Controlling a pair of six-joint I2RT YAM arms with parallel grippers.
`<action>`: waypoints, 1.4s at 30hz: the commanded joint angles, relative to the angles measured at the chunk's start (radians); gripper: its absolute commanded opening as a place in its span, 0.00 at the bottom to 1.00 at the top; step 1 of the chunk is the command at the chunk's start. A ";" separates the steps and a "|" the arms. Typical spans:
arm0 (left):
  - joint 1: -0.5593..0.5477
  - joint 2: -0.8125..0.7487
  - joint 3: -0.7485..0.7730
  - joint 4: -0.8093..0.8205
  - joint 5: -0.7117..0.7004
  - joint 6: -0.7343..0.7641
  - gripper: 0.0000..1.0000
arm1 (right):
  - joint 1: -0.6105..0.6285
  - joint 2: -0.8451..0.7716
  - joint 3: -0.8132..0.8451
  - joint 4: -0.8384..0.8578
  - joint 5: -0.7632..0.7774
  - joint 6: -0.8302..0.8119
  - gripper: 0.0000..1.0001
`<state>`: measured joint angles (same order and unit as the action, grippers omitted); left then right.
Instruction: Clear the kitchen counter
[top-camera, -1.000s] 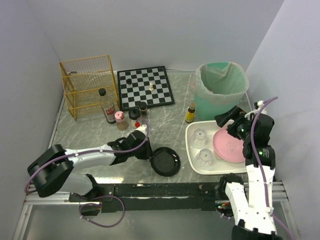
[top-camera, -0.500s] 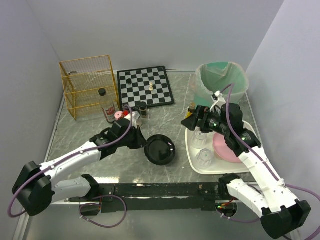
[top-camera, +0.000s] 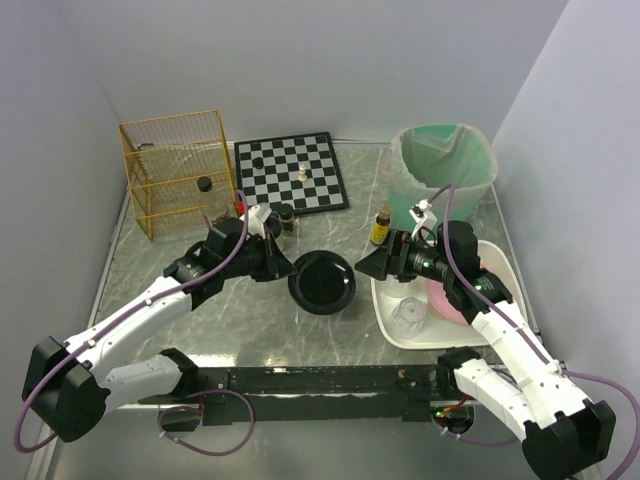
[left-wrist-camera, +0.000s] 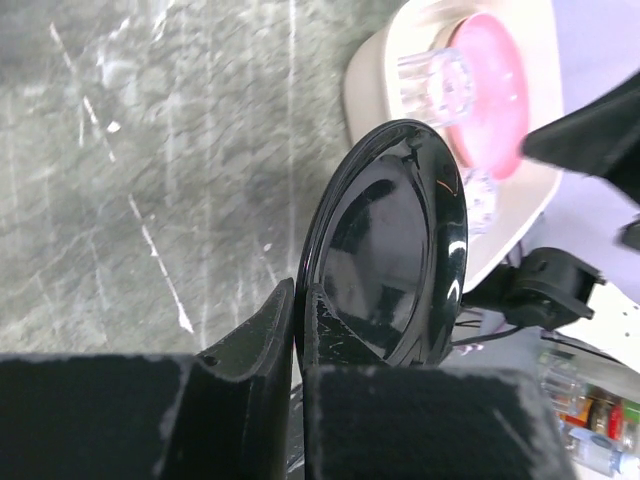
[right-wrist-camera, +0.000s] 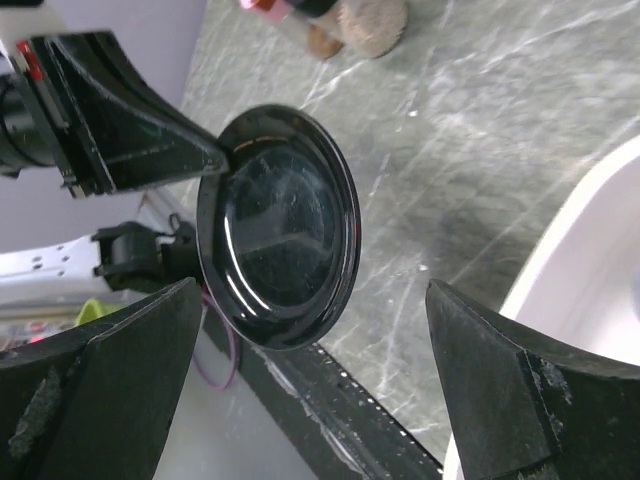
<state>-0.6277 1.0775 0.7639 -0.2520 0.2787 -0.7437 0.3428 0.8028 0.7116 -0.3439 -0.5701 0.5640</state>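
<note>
Left fingers (left-wrist-camera: 245, 350) pinch black plate (top-camera: 322, 282) over kitchen counter (top-camera: 330, 225); right fingers (right-wrist-camera: 110, 370) spread, facing it by white tray (top-camera: 395, 338).

The left claw (left-wrist-camera: 300, 302) pinches the black plate (left-wrist-camera: 390, 260) by its rim — white tray (left-wrist-camera: 362, 80) with pink plate (left-wrist-camera: 490, 95) beyond

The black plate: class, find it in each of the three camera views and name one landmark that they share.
Top external: black plate, centre, between the two arms.
Left wrist: plate centre-right, nearly edge-on, rim pinched by the left gripper.
Right wrist: plate left of centre, face-on.
Shared landmark: white tray, right of the plate in every view.
</note>
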 joint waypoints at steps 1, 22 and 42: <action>0.019 -0.040 0.051 0.049 0.069 -0.005 0.01 | 0.007 0.015 -0.017 0.108 -0.097 0.016 0.99; 0.026 -0.025 0.066 0.201 0.114 -0.080 0.01 | 0.041 0.141 -0.086 0.328 -0.247 0.129 0.70; 0.025 0.022 0.043 0.234 0.116 -0.068 0.32 | 0.035 0.066 -0.095 0.347 -0.142 0.192 0.00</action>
<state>-0.6052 1.0969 0.7967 -0.0612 0.3962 -0.8040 0.3737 0.9253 0.6003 -0.0299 -0.7536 0.7517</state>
